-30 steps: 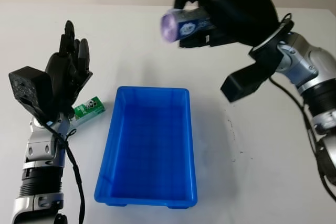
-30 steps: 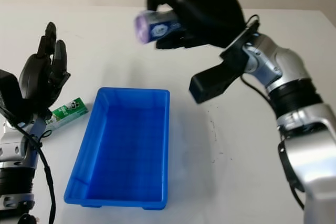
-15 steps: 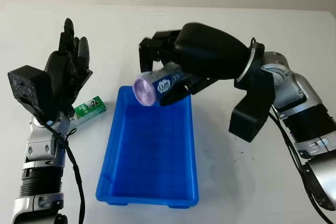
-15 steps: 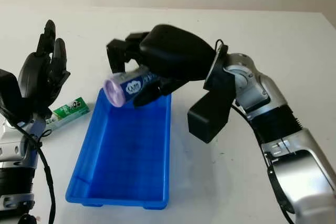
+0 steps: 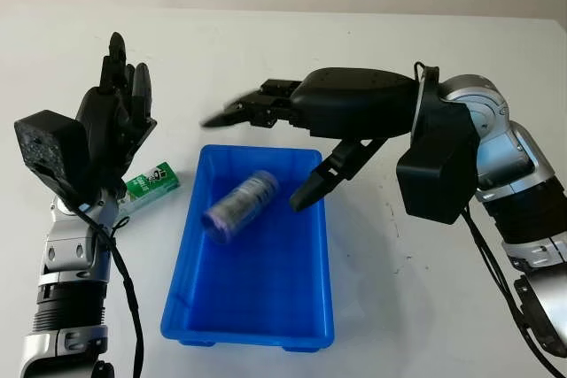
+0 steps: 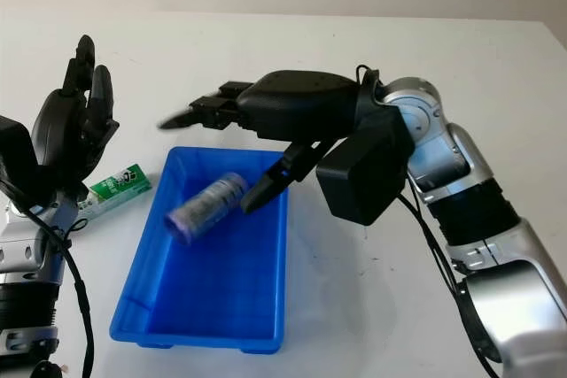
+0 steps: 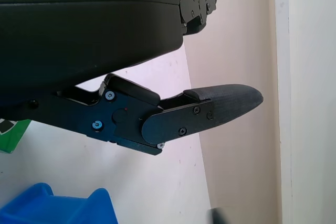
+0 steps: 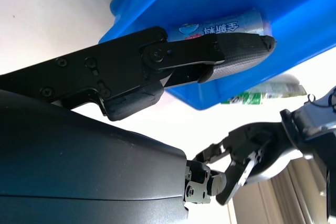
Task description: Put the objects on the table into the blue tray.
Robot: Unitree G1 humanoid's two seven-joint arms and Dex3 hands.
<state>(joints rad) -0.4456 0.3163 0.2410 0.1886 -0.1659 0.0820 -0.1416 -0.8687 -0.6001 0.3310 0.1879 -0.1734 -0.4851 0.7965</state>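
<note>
We see the right hand [image 5: 292, 143] over the far end of the blue tray [image 5: 257, 307], fingers extended, holding nothing. The purple-capped can [image 5: 237, 205] lies tilted inside the tray. Our left hand [image 5: 111, 130] is raised, open, beside the green packet [image 5: 149, 181] on the table [image 5: 266, 50]

I see the tray [image 5: 252, 307] near the table's [image 5: 425, 307] front edge, with the can [image 5: 239, 205] lying tilted in its far half. My right hand [image 5: 292, 135], open, hangs over the tray's far edge. The green packet [image 5: 152, 181] lies just left of the tray, beside my raised, open left hand [image 5: 111, 126].
</note>
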